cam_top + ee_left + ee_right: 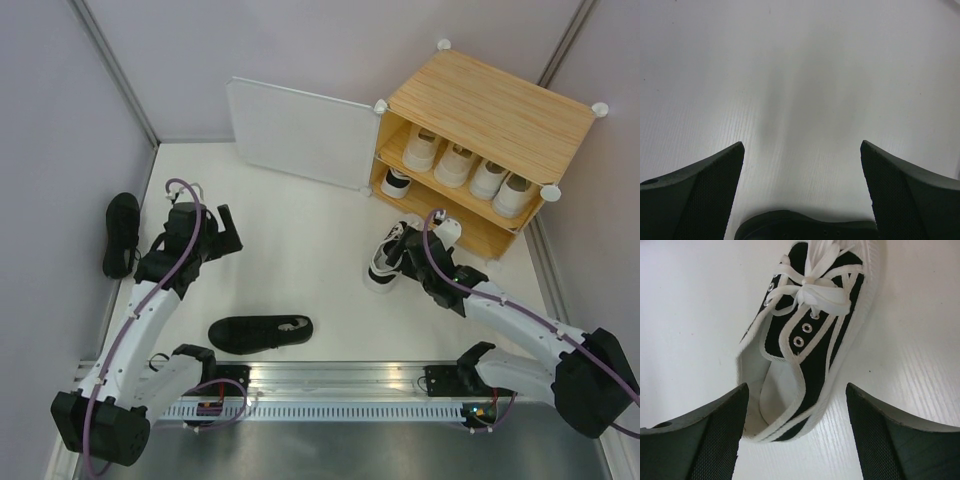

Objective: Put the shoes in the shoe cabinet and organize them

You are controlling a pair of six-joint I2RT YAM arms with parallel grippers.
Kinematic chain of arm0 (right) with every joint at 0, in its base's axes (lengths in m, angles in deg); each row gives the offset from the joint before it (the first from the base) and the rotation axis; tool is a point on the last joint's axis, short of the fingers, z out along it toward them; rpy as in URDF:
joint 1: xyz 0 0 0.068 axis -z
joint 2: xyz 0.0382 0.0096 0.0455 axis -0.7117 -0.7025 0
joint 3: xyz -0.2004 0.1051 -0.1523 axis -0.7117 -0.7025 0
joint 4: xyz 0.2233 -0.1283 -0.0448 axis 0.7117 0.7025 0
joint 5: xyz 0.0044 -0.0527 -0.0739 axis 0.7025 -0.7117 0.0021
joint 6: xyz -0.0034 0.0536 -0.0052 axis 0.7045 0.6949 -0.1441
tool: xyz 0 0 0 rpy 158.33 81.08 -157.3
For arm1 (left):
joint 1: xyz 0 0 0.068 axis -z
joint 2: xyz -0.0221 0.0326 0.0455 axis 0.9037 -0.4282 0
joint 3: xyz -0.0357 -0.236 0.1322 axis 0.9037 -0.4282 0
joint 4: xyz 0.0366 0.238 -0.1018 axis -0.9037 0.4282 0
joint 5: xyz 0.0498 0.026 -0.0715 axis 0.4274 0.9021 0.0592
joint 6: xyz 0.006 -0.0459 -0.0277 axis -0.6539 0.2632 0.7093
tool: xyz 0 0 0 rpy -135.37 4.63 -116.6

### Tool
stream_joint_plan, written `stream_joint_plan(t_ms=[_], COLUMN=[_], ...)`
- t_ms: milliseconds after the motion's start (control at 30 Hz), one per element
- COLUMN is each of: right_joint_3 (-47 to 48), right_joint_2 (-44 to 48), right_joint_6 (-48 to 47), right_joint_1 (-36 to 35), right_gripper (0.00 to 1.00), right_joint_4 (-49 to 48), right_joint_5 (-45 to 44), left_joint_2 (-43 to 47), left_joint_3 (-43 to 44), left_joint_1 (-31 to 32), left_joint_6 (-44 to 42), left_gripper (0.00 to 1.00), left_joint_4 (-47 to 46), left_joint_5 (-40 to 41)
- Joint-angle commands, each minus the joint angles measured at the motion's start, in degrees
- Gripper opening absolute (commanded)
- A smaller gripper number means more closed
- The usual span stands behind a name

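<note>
Far-left black shoe (122, 233): lies on the table (300, 270) beside the left wall, outside the shoe cabinet. Seen in the top view only.
Left tool (228, 228): fingers apart, holding nothing, over bare table and well apart from both black shoes. Its wrist view (802, 143) confirms the gap and shows only white surface ahead.
Dark shape (805, 226): rounded, cut off by the lower edge of the left wrist view. Looks like the near black shoe.
Near black shoe (260, 332): lies on the table close to the arm bases, outside the cabinet.
Door (300, 133): white panel, swung open to the left of the cabinet.
Black-and-white shoe (383, 270): on the table just in front of the cabinet, partly hidden by the right arm in the top view. The wrist view (815, 340) adds a black upper, white trim and tied white laces; the toe is cut off by the top edge.
Right tool (400, 255): fingers apart, one on each side of that shoe's heel end (796, 390). Contact cannot be confirmed in either view.
Shoe cabinet (490, 110): at the far right of the table. Four pale shoes (467, 168) stand side by side on the upper shelf. One black-trimmed shoe (397, 183) sits at the left end of the lower shelf; most of the rest of that shelf is in view and looks empty.
</note>
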Motion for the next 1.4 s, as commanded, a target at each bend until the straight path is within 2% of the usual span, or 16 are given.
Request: stream_joint_plan(t_ms=[0, 167, 367, 400, 467, 567, 600, 633, 667, 700, 800, 1000, 1367], right_joint_3=[2.10, -0.88, -3.35, -3.79, -3.97, -2.92, -2.22, -1.86, -1.60, -0.55, 2.00, 6.22, 13.25], right_joint_2=[-2.51, -7.33, -13.40, -13.93, -15.34, -15.70, -15.17, -13.43, -12.54, -11.57, -9.19, -9.98, -17.62], right_joint_6=[3.07, 5.18, 7.46, 7.73, 8.25, 8.61, 8.52, 8.52, 8.08, 7.82, 5.55, 1.49, -1.33], right_joint_1=[-0.35, -0.44, -0.35, -0.44, -0.35, -0.44, -0.35, -0.35, -0.35, -0.35, 0.35, 7.55, 15.03], right_gripper=[0.82, 0.79, 0.68, 0.60, 0.53, 0.33, 0.21, 0.15, 0.05, 0.01, 0.01, 0.01, 0.01], right_joint_4=[-2.37, -5.62, -9.93, -10.98, -11.60, -10.03, -8.72, -8.01, -7.22, -5.30, -2.47, -2.63, -5.63], right_joint_5=[-1.16, 1.04, 3.15, 3.07, 2.54, 2.10, 1.06, 0.35, -0.96, -3.67, -6.25, -5.29, -4.75], left_joint_2=[0.65, 1.27, 1.27, 1.35, 1.36, 1.44, 1.53, 1.71, 1.62, 1.53, 1.44, 1.53, 1.18], left_joint_3=[0.78, 0.08, 0.08, 0.08, 0.08, 0.08, 0.17, 0.08, 0.08, 0.08, 0.17, 0.08, 0.17], left_joint_1=[-0.21, -0.21, -0.21, -0.21, -0.21, -0.21, -0.21, -0.12, -0.12, -0.21, -0.21, -0.21, -0.12], left_joint_6=[-2.48, -2.57, -2.66, -2.66, -2.66, -2.66, -2.66, -2.66, -2.57, -2.66, -2.74, -2.83, -2.92], left_gripper=[1.00, 1.00, 1.00, 1.00, 1.00, 1.00, 1.00, 1.00, 1.00, 1.00, 1.00, 1.00, 1.00], left_joint_4=[-3.49, -3.40, -3.40, -3.40, -3.40, -3.31, -3.40, -3.40, -3.40, -3.40, -3.40, -3.40, -3.40], left_joint_5=[3.08, 3.44, 3.44, 3.35, 3.26, 3.17, 3.17, 3.17, 3.17, 3.00, 2.82, 3.08, 3.17])
